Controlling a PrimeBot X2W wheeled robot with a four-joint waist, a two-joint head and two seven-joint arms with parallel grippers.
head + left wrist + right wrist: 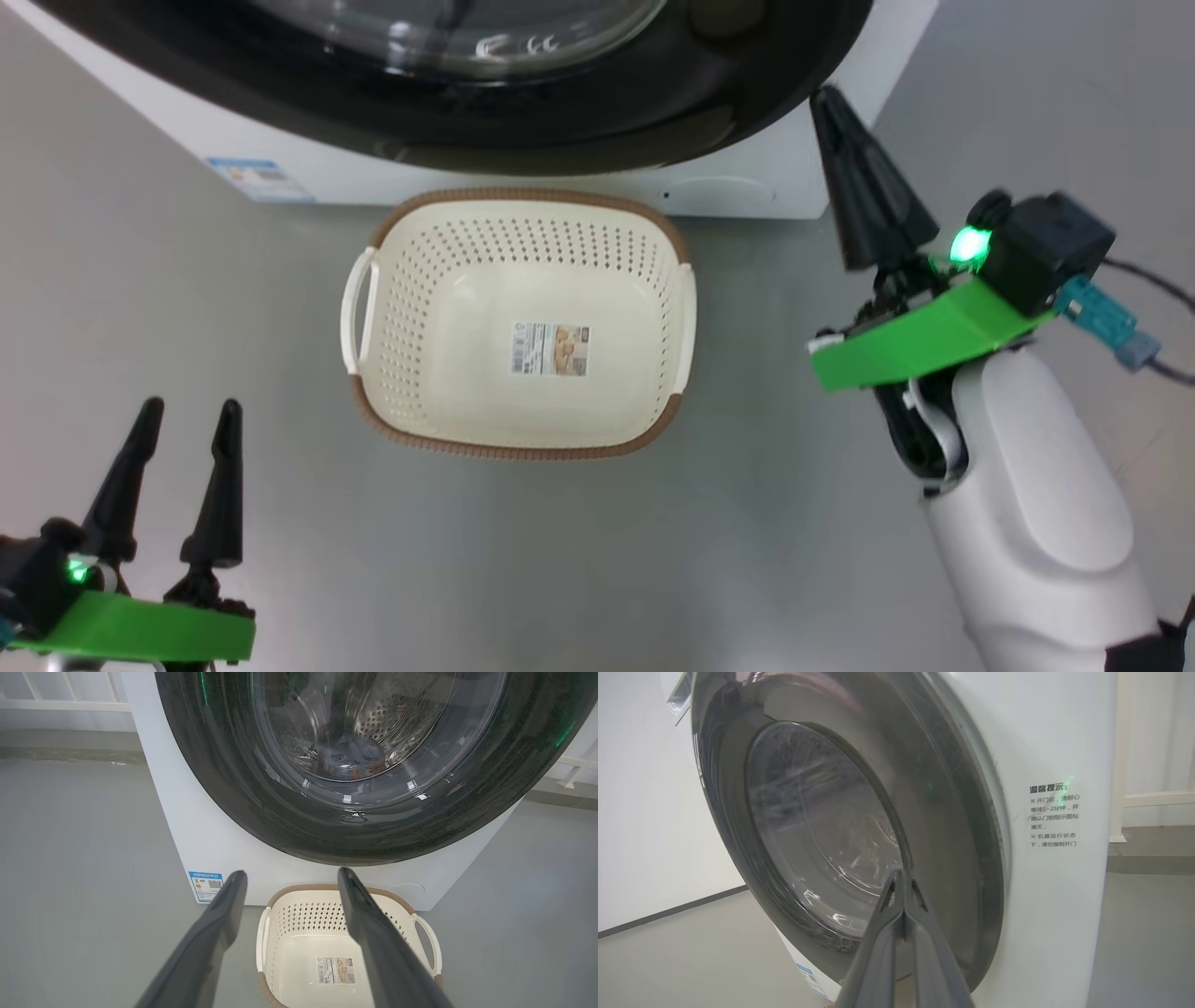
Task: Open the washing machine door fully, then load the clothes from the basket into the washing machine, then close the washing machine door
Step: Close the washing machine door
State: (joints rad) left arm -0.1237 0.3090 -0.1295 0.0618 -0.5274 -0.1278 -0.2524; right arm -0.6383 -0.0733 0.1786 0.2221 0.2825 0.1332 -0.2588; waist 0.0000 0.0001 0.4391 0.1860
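On the grey floor (140, 280), just in front of the washer (728, 191), sits the basket (425, 280), its long side toward the machine and nothing in it but a printed label (551, 349) stuck to its bottom. Above it the door (597, 131) lies flush against the washer's white front, black rim glossy and glass bowl bulging outward. Through that glass, the left wrist view shows the clothes (348, 758) as a small bluish bundle with orange marks, low in the steel drum (397, 714). A blue sticker (260, 179) sits at the lower left corner of the washer's front, and a block of printed text (1054, 815) shows on the white front just beside the door's rim. The left gripper (189, 406) hangs at the lower left of the head view, well apart from the basket, its two fingers spread wide with nothing between them. The right gripper (826, 98) is raised at the right, fingers pressed together into one point and holding nothing; its tip stands right at the door's lower right rim, and the right wrist view places it against the rim near the edge of the glass, though contact cannot be made out.
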